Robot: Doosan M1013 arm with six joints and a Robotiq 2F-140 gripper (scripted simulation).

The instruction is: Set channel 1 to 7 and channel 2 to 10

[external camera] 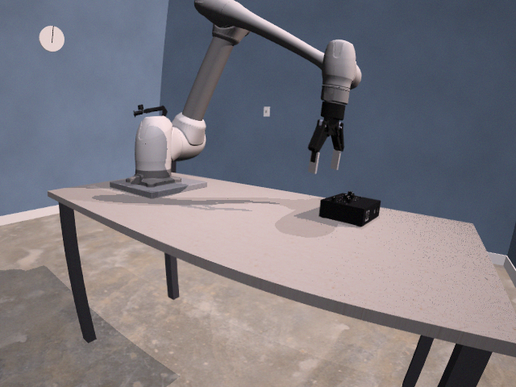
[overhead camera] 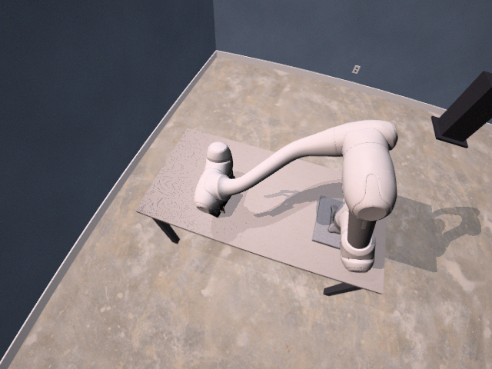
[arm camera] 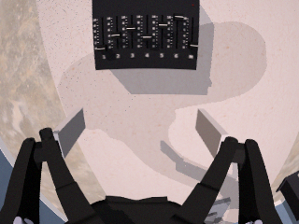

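Observation:
The lighting desk [external camera: 349, 210] is a small black box on the table [external camera: 233, 245] [overhead camera: 277, 238] [arm camera: 249, 93]. In the wrist view it lies ahead of my fingers, square to them, with several faders side by side. Their light caps sit at different heights: the leftmost cap [arm camera: 100, 49] is low and the cap next to it [arm camera: 115, 35] is a little higher. My gripper [external camera: 324, 163] [arm camera: 139, 119] is open and empty. It hangs well above the table, a little short of the desk on the arm's side. In the top view the wrist hides the desk.
The arm's base stands on a grey plate [external camera: 185, 185] [overhead camera: 324, 226] at the other end of the table. The table edge runs close behind the desk. A black pillar [overhead camera: 464, 111] stands on the floor far from the table.

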